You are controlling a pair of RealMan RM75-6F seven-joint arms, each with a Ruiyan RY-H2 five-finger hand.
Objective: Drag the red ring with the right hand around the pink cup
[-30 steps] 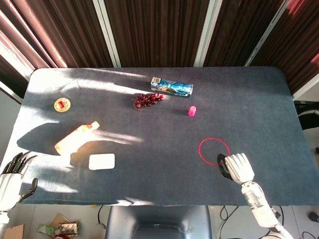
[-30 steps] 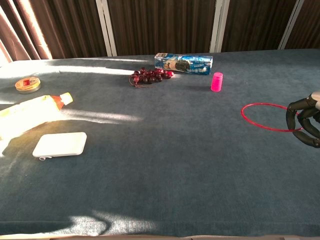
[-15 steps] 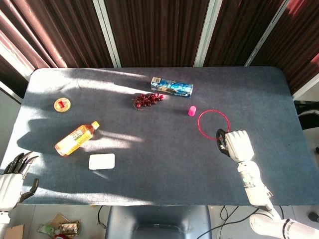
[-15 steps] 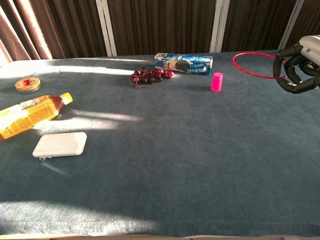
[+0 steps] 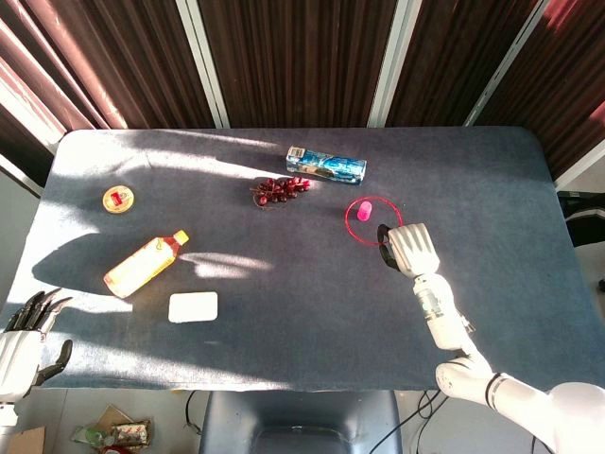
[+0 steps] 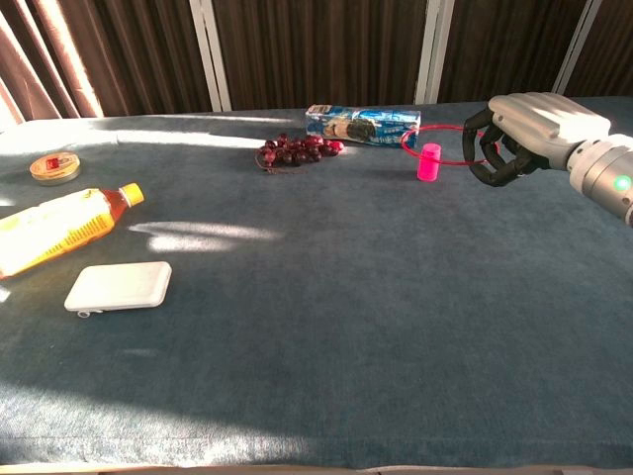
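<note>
The small pink cup (image 5: 364,211) (image 6: 428,161) stands upright on the blue table, right of the grapes. The thin red ring (image 5: 351,227) (image 6: 410,150) hangs level above the table, and the pink cup shows inside its loop in both views. My right hand (image 5: 406,249) (image 6: 524,134) grips the ring's right edge with curled fingers, just right of the cup. My left hand (image 5: 21,345) hangs off the table's front left corner, fingers apart, holding nothing.
A blue biscuit box (image 5: 326,165) and a bunch of dark grapes (image 5: 280,189) lie behind and left of the cup. An orange drink bottle (image 5: 144,263), a white pad (image 5: 193,306) and a round tin (image 5: 118,199) lie on the left half.
My right hand lifted the red ring off the table and carried it back and left, from the front right to over the pink cup. The left hand stayed put.
</note>
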